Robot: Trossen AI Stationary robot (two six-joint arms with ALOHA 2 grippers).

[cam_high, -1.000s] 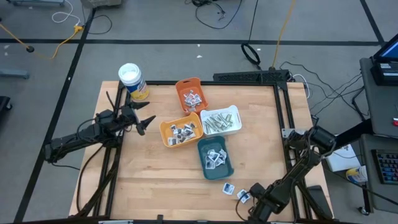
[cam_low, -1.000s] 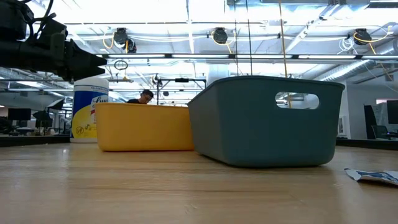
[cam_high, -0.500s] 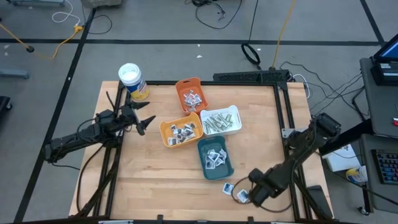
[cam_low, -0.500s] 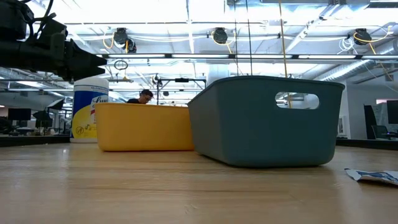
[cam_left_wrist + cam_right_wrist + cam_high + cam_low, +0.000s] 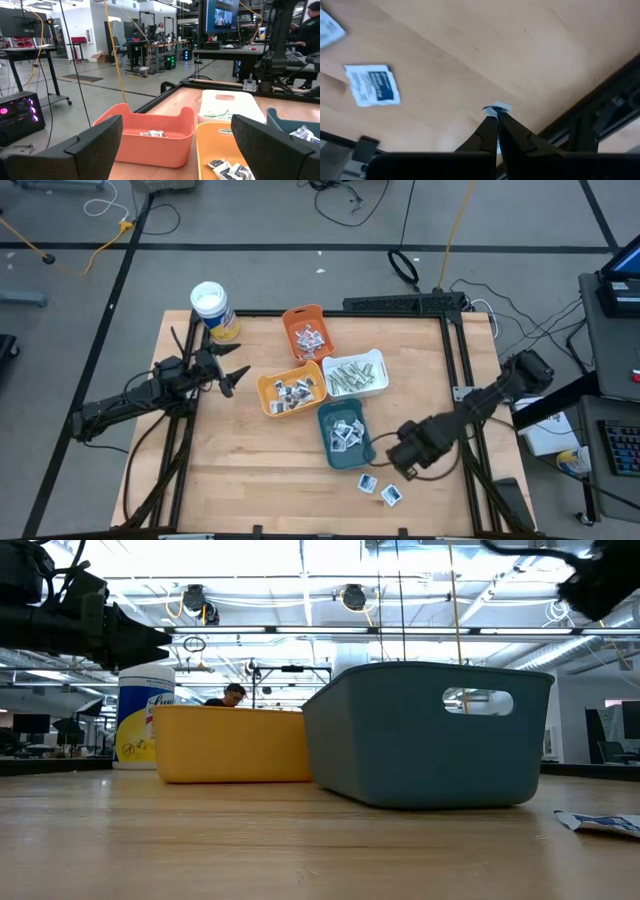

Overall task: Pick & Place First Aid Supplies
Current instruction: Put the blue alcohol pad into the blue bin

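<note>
Pinching small white sachet (image 5: 496,108), right end effector (image 5: 397,461) clenched beside teal tray (image 5: 366,448); left end effector (image 5: 232,376) spread wide

We are in a robotics lab: the wooden table (image 5: 250,450) stands on a taped concrete floor (image 5: 300,270) strewn with cables (image 5: 345,198), under exposed ceiling ducts (image 5: 350,595), with monitors (image 5: 222,15), workbenches (image 5: 225,52) and a computer tower (image 5: 20,112) beyond.
</note>
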